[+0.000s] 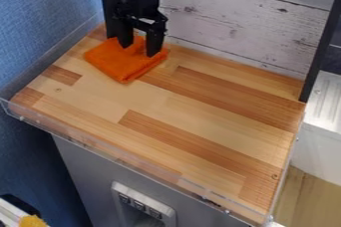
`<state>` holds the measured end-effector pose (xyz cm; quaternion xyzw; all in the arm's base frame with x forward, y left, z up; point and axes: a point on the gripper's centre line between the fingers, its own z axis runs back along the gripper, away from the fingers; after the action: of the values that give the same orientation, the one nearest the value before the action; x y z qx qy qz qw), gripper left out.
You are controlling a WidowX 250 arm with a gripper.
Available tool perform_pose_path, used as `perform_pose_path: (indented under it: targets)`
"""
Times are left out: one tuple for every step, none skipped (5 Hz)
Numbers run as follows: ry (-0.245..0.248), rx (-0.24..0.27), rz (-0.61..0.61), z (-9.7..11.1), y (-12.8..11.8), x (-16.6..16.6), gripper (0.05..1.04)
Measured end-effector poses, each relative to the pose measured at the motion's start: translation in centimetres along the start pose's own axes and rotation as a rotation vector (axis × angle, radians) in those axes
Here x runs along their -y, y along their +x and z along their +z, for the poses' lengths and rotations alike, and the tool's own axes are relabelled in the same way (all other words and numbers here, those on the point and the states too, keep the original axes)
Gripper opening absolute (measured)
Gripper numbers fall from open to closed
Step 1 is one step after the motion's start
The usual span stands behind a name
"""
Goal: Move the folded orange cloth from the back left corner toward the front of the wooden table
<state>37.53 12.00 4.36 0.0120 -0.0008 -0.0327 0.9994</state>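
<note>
End effector (139,50) stands wide at the cloth (120,66), on the worktop (200,104) by the wall (230,22); a sound grip (in my judgement) requires closing squarely on a raised fold, without pressing hard downward.

A wood-block bench (200,116) edged by a clear low rim (120,154) stands between a blue textured wall (40,27) and a white appliance (323,141), with whitewashed planks (233,22) behind and a gray cabinet (86,176) below.

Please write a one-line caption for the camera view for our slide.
Open black claw at a folded orange cloth on a wooden tabletop beside a blue wall.
</note>
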Motion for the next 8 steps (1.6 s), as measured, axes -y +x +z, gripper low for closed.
perform_pose_path:
  targets:
    - [0.0, 0.008, 0.001, -0.5, 0.2, -0.1, 0.662]
    - [-0.007, 0.006, 0.006, -1.4, -0.3, 0.0, 0.359]
    - [-0.015, 0.015, 0.015, -1.7, -0.2, 0.2, 0.15]
    - [-0.026, 0.008, 0.027, -2.5, -0.3, 0.4, 0.066]
    - [-0.032, 0.004, 0.036, -2.7, -0.4, 0.6, 0.06]
    - [-0.036, -0.007, 0.046, -3.3, -0.9, 1.0, 0.06]
    - [-0.026, 0.017, 0.057, -3.4, -1.4, 1.2, 0.059]
    - [-0.021, 0.014, 0.066, -3.6, -2.7, 1.7, 0.059]
